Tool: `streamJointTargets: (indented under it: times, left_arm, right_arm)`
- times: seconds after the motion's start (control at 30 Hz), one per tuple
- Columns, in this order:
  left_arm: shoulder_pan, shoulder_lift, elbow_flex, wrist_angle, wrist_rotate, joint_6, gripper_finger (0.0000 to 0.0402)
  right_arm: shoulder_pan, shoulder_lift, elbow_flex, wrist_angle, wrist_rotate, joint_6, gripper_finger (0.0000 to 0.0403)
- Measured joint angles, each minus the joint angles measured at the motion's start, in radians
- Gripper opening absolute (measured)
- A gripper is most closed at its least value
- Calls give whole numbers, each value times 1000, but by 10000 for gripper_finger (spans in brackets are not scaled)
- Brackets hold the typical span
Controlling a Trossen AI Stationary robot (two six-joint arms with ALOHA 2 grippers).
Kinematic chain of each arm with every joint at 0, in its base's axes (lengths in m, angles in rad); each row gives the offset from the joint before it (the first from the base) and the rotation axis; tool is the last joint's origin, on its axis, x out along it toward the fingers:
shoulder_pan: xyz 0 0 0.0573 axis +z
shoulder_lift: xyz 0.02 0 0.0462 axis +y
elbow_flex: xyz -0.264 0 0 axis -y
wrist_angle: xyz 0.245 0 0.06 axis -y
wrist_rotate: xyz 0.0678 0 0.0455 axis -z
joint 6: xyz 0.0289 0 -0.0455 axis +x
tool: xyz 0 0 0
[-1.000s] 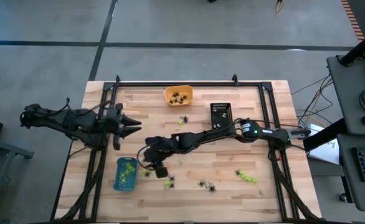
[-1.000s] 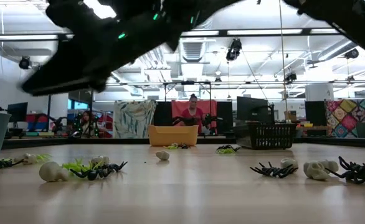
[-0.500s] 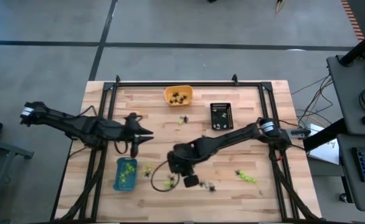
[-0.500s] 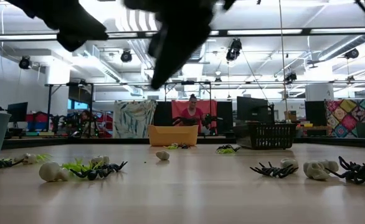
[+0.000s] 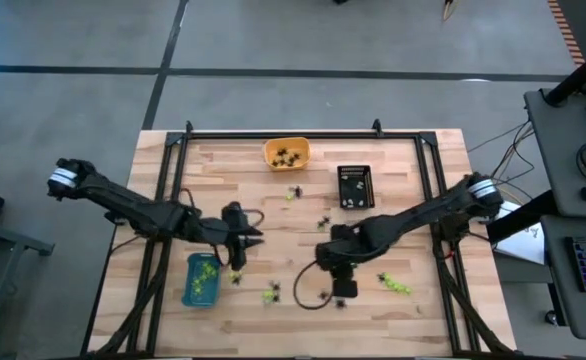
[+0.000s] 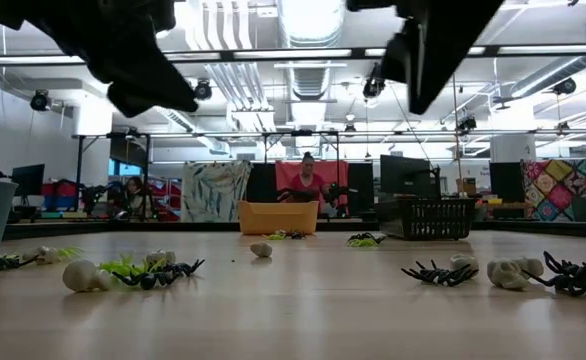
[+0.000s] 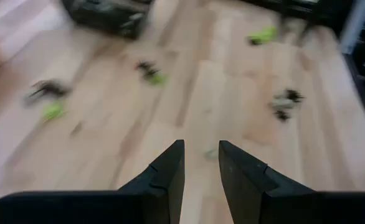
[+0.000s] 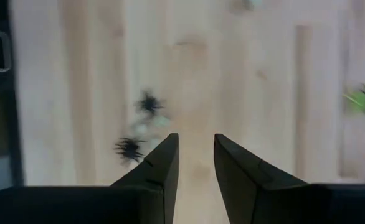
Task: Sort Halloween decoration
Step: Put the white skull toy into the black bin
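Note:
The Halloween decoration lies scattered on the wooden table: green and black trinkets [image 5: 273, 292] near the front, a green cluster [image 5: 395, 287] to the right, and a black spider [image 5: 325, 222] mid-table. In the low view, spiders [image 6: 438, 272] and whitish pieces [image 6: 508, 272] rest on the wood. My left gripper [image 5: 249, 240] hovers just beyond the blue tray [image 5: 202, 278], open and with nothing between its fingers [image 7: 201, 154]. My right gripper [image 5: 340, 287] hangs over a few trinkets [image 8: 146, 103] near the front middle, also open with nothing between its fingers [image 8: 195, 146].
An orange tray [image 5: 286, 153] with trinkets stands at the far edge, and a black tray [image 5: 355, 186] to its right. The blue tray holds green pieces. A black frame [image 5: 173, 180] rims the table. Bare wood lies between the two grippers.
My right gripper has swung from beside the blue tray toward the table's right edge, along the near side, turning as it went. My left gripper has reached out toward the table's middle and near edge, and has come lower. The trinkets on the table have stayed put.

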Motion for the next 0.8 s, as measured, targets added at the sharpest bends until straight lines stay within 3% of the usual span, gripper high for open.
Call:
streamJointTargets:
  times: [0.2,0.33,0.57,0.8]
  left_arm:
    - [-73,168,0,202,-116,108,81]
    - [-93,279,0,289,-182,104,81]
    - [-99,455,0,463,-183,91,96]
    - [-99,576,0,587,-182,76,144]
  right_arm:
    - [17,-131,-147,85,107,49,84]
    - [23,-187,-212,168,145,47,86]
    - [23,-218,-264,235,146,29,82]
    - [23,-218,-291,267,146,29,86]
